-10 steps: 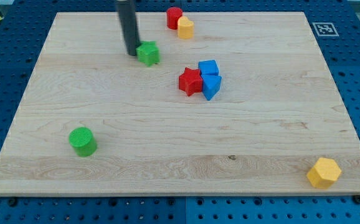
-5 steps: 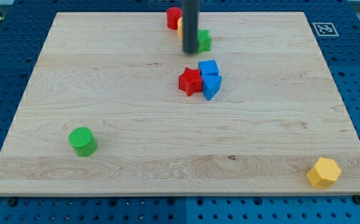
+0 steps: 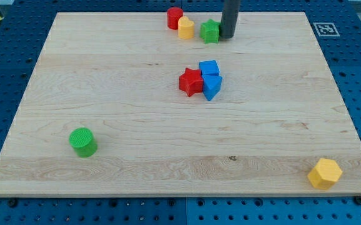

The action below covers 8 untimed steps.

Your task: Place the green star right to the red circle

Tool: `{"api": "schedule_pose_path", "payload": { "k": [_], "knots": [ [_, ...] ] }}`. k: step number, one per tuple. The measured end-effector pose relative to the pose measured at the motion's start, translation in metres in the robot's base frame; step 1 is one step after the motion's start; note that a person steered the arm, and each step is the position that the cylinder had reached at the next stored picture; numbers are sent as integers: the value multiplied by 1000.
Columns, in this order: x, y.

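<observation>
At the view's top edge of the counter (image 3: 105, 81), my tip (image 3: 227, 37) stands on the wood just to the view's right of the green star (image 3: 210, 30), touching it or all but touching; the gap is too fine to call. No pincer on this arm, only the dark rod, so nothing opens, closes or grips.

Key relation: the green star lies directly to the view's left of my tip, at nearly the same height in the view. A push from this side would therefore send it leftward. The star is compact with no long axis, so its heading matters little.

Further left of my tip, past the star, sits a yellow block (image 3: 185, 27), shape unclear. Beyond that, up-left, is the red circle (image 3: 175, 17), touching the yellow block. So the star is on the red circle's right side, near it but not adjacent, because the yellow block is between them.

Judgement: the task is close to done. Any final nudge should be short and leftward. Too much push would likely ram the star into the yellow block and shift the red circle.

Below my tip, well apart: the red star (image 3: 191, 82) and two blue blocks (image 3: 209, 67) (image 3: 212, 86), clustered and touching. Far down-left is the green cylinder (image 3: 82, 141). Far down-right, near the counter's corner, is the yellow hexagon (image 3: 325, 173).
</observation>
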State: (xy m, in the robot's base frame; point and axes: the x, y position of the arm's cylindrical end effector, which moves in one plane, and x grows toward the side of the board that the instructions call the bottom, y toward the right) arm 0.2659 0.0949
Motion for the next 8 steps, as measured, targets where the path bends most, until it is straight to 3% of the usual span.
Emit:
{"api": "schedule_pose_path", "payload": {
  "k": [2,3,5,7,8],
  "knots": [
    [46,3],
    [53,-26],
    [-2,-41],
    [3,-9],
    [-22,0]
  ]
}}
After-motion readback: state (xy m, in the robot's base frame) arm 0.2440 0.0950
